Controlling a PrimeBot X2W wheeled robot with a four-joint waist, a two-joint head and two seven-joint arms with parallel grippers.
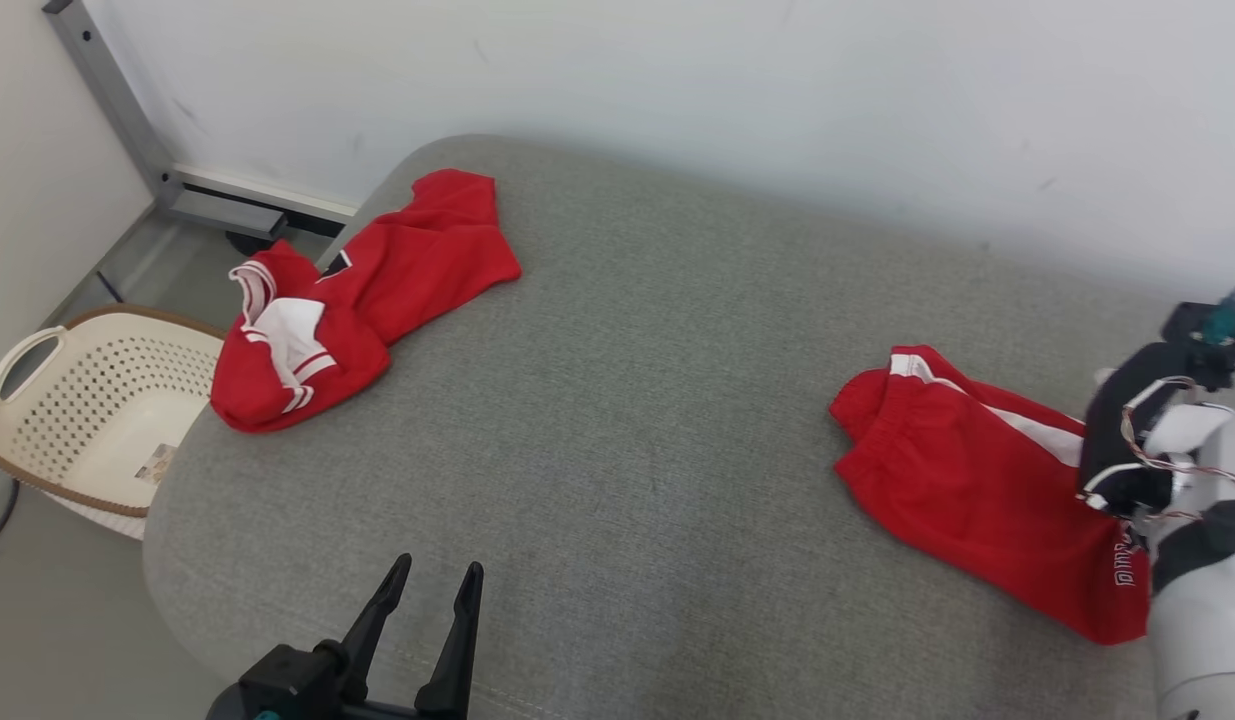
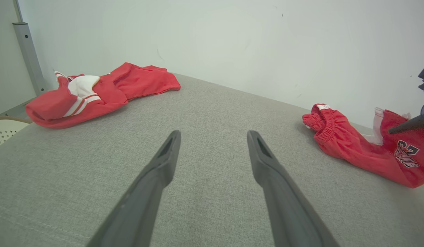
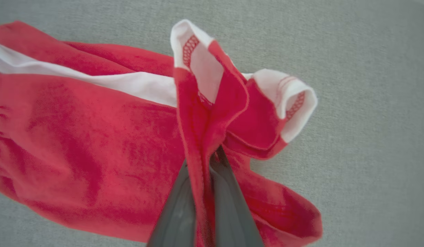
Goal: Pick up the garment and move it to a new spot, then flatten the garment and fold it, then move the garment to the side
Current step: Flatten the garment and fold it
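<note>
1. The red shorts lie at about 3 o'clock in the head view, near the right edge of the grey padded surface. The elastic waistband points toward 10 o'clock and a white side stripe runs along the far edge.
2. The right hand is pinched tight on a fold of the shorts at the leg end. Red cloth is squeezed between its two dark fingers, and two white-lined hem corners stand up past the tips toward 12 and 2 o'clock.
3. In the left wrist view the shorts sit at 3 o'clock, with dark printed lettering on the lifted part.
4. The left hand is at 7 o'clock in the head view, spread wide and holding nothing. Its fingers hang over bare grey fabric.
5. A second red garment with white trim lies crumpled at 10 o'clock, well apart from the shorts.
6. A cream perforated basket stands on the floor at 9 o'clock, beside the padded surface.
</note>
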